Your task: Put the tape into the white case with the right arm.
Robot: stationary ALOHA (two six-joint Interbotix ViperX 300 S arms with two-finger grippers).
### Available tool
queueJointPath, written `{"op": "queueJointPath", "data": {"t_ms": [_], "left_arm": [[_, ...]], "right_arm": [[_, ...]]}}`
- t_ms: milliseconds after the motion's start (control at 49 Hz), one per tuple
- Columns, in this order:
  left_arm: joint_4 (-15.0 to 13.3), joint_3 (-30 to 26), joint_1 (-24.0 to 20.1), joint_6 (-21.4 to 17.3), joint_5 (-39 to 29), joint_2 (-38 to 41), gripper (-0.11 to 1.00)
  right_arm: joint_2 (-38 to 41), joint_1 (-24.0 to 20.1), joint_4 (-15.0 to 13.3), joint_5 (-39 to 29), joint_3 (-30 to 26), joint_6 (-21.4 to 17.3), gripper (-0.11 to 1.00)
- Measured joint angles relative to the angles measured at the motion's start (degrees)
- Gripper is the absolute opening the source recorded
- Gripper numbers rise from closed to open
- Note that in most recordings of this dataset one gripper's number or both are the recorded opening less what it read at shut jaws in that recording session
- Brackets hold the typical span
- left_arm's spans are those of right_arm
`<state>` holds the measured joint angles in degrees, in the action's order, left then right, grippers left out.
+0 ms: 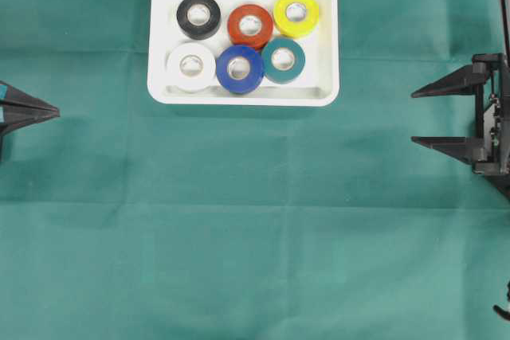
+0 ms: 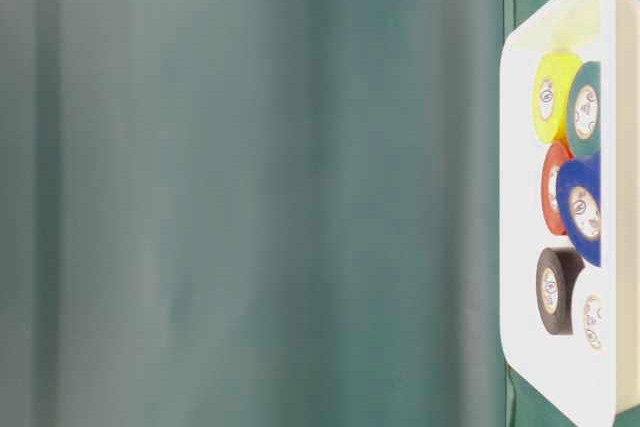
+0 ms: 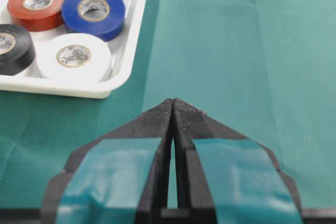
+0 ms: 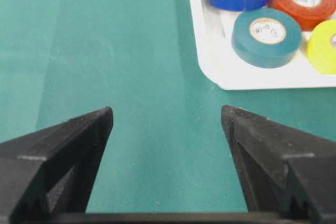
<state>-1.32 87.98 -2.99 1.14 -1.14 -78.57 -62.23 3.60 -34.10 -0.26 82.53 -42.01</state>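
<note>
Overhead: white case holds six tape rolls, well apart from both grippers. Right gripper spread wide, holding nothing; left gripper pinched closed, also holding nothing.
Left wrist: case sits ahead-left of the closed tips.
Right wrist: case ahead-right of the spread fingers, on green cloth.

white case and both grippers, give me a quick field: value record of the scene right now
white case: flat on the green cloth, upper middle of the overhead view
contents: six tape rolls, black, red, yellow, white, blue, teal
tape outside case: none visible
left gripper: fingers shut, empty, beside the case
right gripper: fingers open, empty, clear of the case
</note>
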Motion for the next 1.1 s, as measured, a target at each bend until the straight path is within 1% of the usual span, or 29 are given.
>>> {"op": "queueJointPath", "data": {"t_ms": [572,858,1103], "left_arm": [[0.00,0.09,0.00,-0.09,0.00,0.00,0.00],[0.00,0.18,0.00,-0.26,0.00,-0.09,0.00],[0.00,0.26,0.00,-0.35,0.00,0.00,0.00]], "right_arm": [[-9.05,0.09,-0.35,-0.70,0.62,0.35,0.48],[-9.49,0.00,-0.53,-2.81,2.37,0.35,0.48],[-9.49,0.00,-0.53,-2.90,3.25,0.35,0.48]]}}
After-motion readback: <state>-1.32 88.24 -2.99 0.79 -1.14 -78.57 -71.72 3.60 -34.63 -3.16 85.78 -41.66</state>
